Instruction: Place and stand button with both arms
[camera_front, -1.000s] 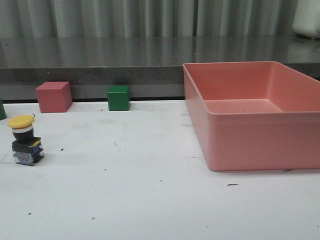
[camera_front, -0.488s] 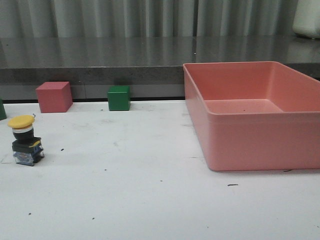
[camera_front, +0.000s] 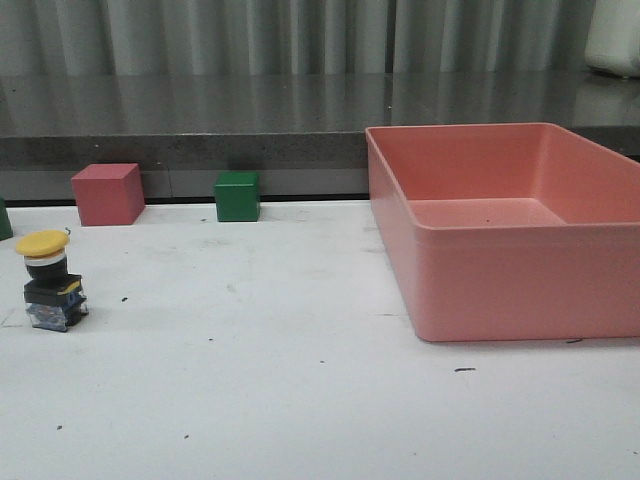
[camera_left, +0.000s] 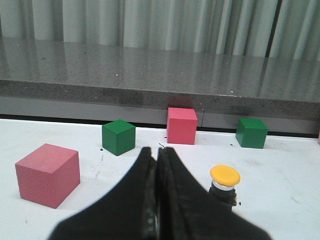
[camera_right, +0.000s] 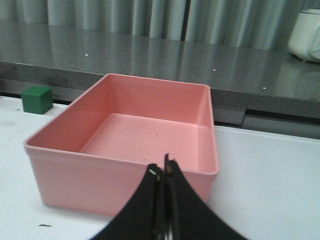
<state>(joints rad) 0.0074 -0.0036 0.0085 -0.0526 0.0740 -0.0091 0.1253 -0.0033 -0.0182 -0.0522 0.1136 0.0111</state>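
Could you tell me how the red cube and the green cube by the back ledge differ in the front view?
The red cube is larger than the green cube. The red cube stands further left, behind the button; the green cube stands nearer the pink bin. Both rest flat on the table, touching nothing.

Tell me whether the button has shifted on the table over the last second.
No. The button stands upright at the same spot, in front of and left of the pink cube, just as it did a second ago.
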